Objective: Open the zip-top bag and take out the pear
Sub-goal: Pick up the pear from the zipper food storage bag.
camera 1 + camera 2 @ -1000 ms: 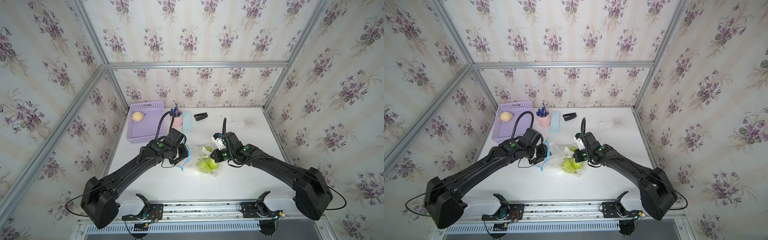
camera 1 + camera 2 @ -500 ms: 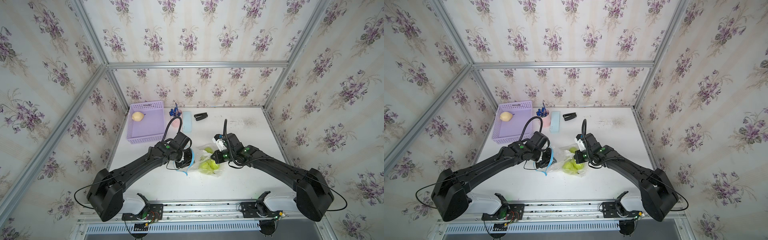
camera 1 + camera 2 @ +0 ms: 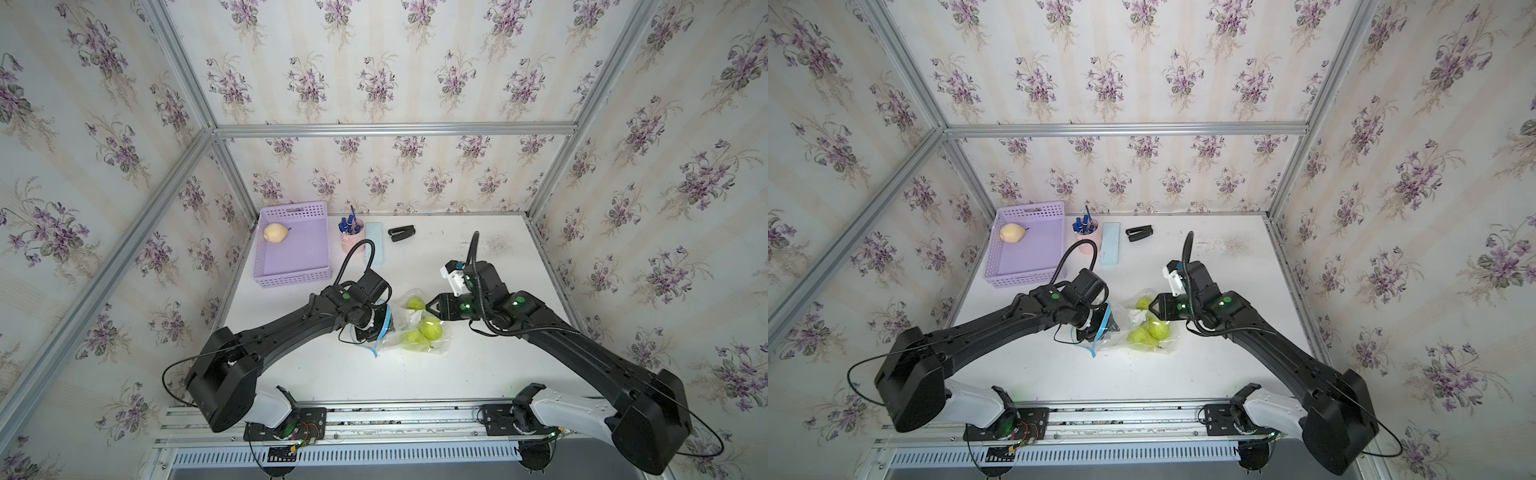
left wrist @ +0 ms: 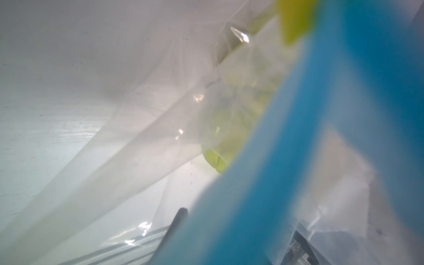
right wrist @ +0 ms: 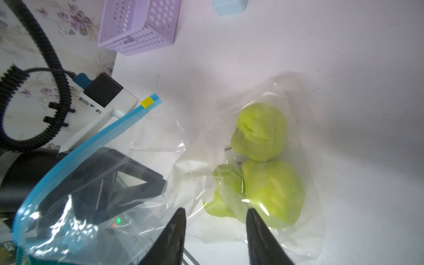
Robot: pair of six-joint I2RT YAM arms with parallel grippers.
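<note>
**Overhead and wrist views, bimanual tabletop cell.** The zip-top bag (image 3: 405,318) (image 3: 1125,320) lies near the middle of the white table (image 3: 415,374), between the two arms. Three green pears (image 3: 430,328) (image 3: 1158,328) (image 5: 259,130) sit touching one another at its closed end, on the side nearer the right arm.

The bag's mouth faces the left arm. Its light-blue zip strip (image 5: 110,128) (image 3: 388,318) curves around the left gripper (image 3: 376,323) (image 3: 1104,324), which reaches into the opening. A small yellow tab (image 5: 147,102) marks one end of the strip. Plastic and blur obscure the left fingers somewhat, but they are slightly apart.

The right gripper (image 3: 430,309) (image 5: 215,211) is just beside the pears, over the clear plastic. Its jaws stand apart and hold nothing.

Along the far edge of the table are:
- a purple perforated basket (image 3: 293,278) holding one yellowish pear (image 3: 275,232)
- a pink pen cup (image 3: 352,243)
- a pale-blue case (image 3: 374,247)
- a black stapler (image 3: 401,233)

All of these are well apart from the bag.
</note>
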